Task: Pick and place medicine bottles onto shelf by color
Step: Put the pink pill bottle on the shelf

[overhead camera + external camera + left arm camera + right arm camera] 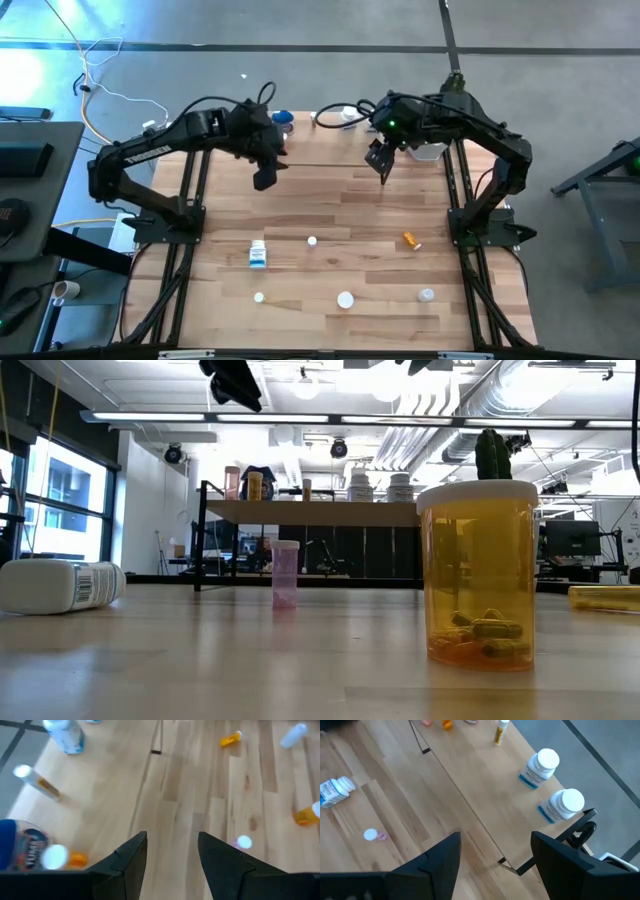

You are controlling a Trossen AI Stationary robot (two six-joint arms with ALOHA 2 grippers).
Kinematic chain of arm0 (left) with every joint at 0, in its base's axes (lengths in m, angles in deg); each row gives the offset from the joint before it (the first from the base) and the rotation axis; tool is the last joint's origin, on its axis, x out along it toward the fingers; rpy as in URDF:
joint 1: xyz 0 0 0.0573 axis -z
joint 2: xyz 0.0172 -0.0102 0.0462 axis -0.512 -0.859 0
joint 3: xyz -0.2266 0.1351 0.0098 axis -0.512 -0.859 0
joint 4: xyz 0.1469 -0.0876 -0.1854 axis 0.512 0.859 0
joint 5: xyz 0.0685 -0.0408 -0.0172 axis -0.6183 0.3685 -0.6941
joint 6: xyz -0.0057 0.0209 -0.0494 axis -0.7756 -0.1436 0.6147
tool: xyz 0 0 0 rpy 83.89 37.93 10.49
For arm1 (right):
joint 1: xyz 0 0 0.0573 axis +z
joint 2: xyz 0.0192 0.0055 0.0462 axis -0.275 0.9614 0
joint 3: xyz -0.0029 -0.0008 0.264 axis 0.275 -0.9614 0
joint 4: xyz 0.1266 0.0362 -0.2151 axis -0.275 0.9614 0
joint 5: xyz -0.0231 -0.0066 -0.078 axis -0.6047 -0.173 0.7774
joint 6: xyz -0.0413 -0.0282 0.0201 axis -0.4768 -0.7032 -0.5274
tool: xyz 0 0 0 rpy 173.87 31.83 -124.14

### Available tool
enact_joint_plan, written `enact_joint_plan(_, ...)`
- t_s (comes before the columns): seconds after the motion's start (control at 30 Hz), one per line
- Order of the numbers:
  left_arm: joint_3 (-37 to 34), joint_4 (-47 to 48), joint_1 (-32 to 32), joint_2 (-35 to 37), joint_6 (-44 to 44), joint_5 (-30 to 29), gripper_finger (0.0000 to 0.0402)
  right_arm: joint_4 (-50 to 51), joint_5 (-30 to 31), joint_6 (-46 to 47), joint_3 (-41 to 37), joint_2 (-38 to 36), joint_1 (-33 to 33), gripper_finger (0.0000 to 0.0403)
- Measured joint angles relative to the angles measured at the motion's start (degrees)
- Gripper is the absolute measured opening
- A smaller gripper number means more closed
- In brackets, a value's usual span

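Bottles on tabletop, lower frame: six counted, including one white blue-labelled and one orange. Shelf upper centre. Left gripper, right gripper: both released, empty.

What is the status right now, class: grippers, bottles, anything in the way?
Left gripper open, empty, above the table in front of the shelf. Right gripper open, empty, above the shelf's right end. Two white bottles already shelved; orange bottle and others loose on the table. Nothing blocking.

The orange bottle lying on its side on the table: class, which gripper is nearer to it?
Right. The right gripper hangs open high above and beyond the orange bottle; the left gripper, also open, is much farther across the table.
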Motion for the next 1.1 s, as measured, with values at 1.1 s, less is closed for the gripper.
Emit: enact_joint_plan(1.1,-9.93,-1.51,12.29,14.08,23.1,-2.03,0.0165,-6.98,-1.37,-5.92,-20.91,-10.5,14.34,0.0232)
